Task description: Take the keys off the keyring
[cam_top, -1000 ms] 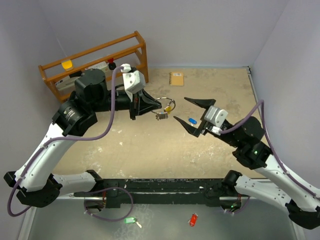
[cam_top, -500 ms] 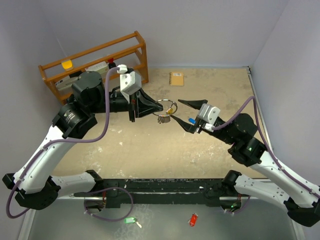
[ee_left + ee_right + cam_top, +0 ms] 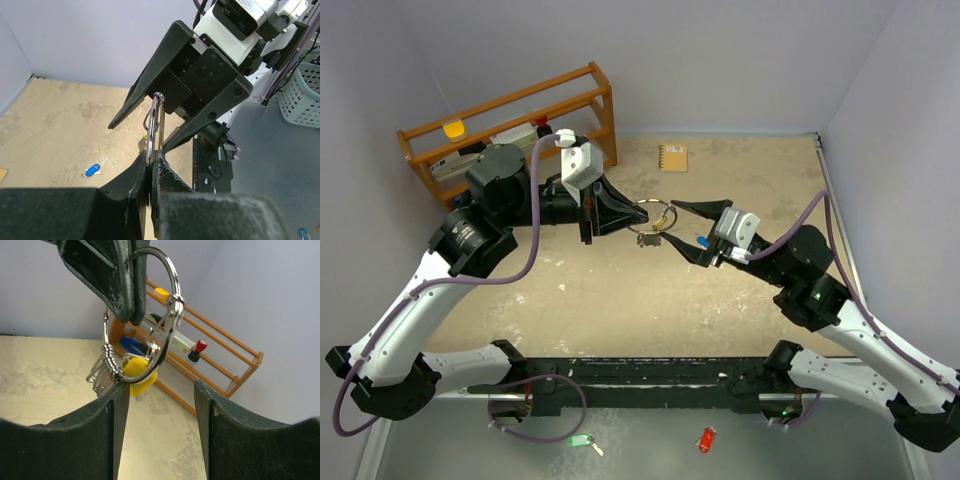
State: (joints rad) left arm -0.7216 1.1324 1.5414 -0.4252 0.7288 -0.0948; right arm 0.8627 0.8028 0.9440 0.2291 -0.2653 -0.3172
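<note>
My left gripper [image 3: 638, 212] is shut on the silver keyring [image 3: 658, 204] and holds it above the table. In the right wrist view the keyring [image 3: 172, 300] carries several silver keys [image 3: 102, 372] and a yellow-headed key [image 3: 140, 374]. My right gripper [image 3: 678, 222] is open, its fingertips on either side of the ring's right edge, and the lower finger [image 3: 116, 405] touches or nearly touches the ring's bottom. In the left wrist view the ring [image 3: 156, 125] stands edge-on between my shut fingers [image 3: 135, 180]. A loose blue-headed key [image 3: 704, 241] lies on the table under my right gripper.
A wooden rack [image 3: 510, 125] stands at the back left. A small tan notebook [image 3: 672, 157] lies at the back. A green tag [image 3: 580, 440] and a red tag [image 3: 706, 439] lie on the grey floor in front of the table. A white basket [image 3: 302, 95] is beyond the table.
My right gripper has moved left, up to the keyring, staying open. My left gripper has shifted the ring slightly right and keeps hold of it.
</note>
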